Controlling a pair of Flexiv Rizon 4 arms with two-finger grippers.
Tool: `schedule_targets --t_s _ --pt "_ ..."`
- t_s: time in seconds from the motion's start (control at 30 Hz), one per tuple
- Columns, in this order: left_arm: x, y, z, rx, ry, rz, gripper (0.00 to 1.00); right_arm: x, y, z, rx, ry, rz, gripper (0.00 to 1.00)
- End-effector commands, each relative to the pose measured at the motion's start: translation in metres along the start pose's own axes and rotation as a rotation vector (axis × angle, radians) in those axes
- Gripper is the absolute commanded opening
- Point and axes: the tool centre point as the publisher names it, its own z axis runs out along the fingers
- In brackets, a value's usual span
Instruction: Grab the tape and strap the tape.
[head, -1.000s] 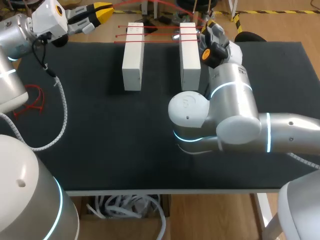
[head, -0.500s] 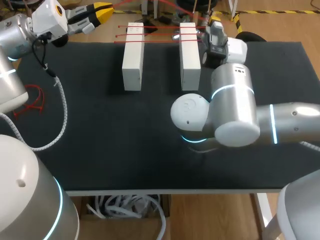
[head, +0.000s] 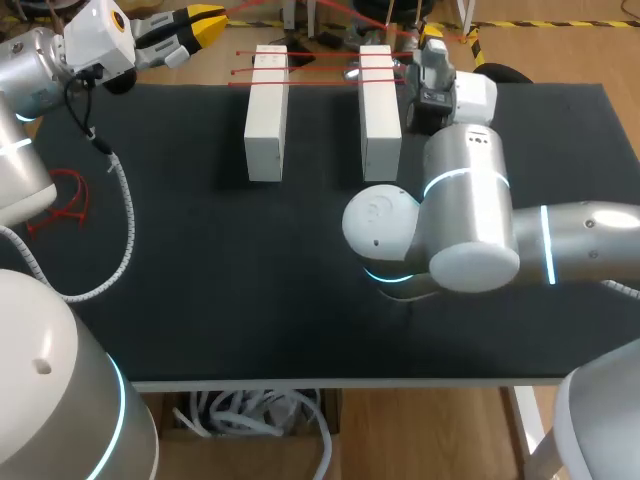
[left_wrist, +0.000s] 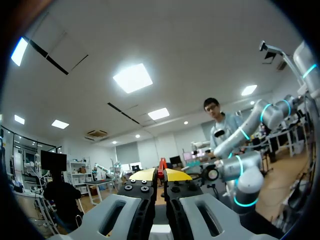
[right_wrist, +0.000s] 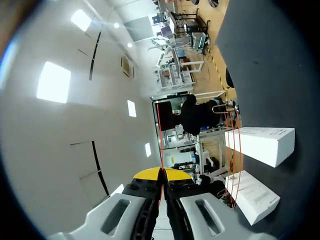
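Tape (head: 320, 68) lies in red strands across two blocks (head: 266, 110), with left gripper (left_wrist: 161, 174) and right gripper (right_wrist: 161, 172) each clenched on it. Pull level with even tension so no strand slips off.

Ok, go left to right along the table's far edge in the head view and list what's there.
Left gripper → left white block → right white block → right gripper. The red tape spans both blocks, so it has no single place.

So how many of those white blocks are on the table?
2. One block stands left of centre at the far edge of the table; the other just to its right.
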Motion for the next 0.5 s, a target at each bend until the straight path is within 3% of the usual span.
schedule_targets --t_s 0.03,0.43,0.5 --pt "-0.0002 0.0005 0.0 0.002 0.001 0.001 0.0 0.0029 0.001 0.0003 0.002 -0.007 -0.002 0.0" --pt "-0.0002 0.0005 0.0 0.002 0.001 0.001 0.0 0.0029 0.001 0.0003 0.002 -0.007 -0.002 0.0" --pt "0.0 -0.0067 -0.0033 -0.032 0.041 -0.01 0.0 0.0029 0.001 0.0003 0.002 -0.007 -0.002 0.0"
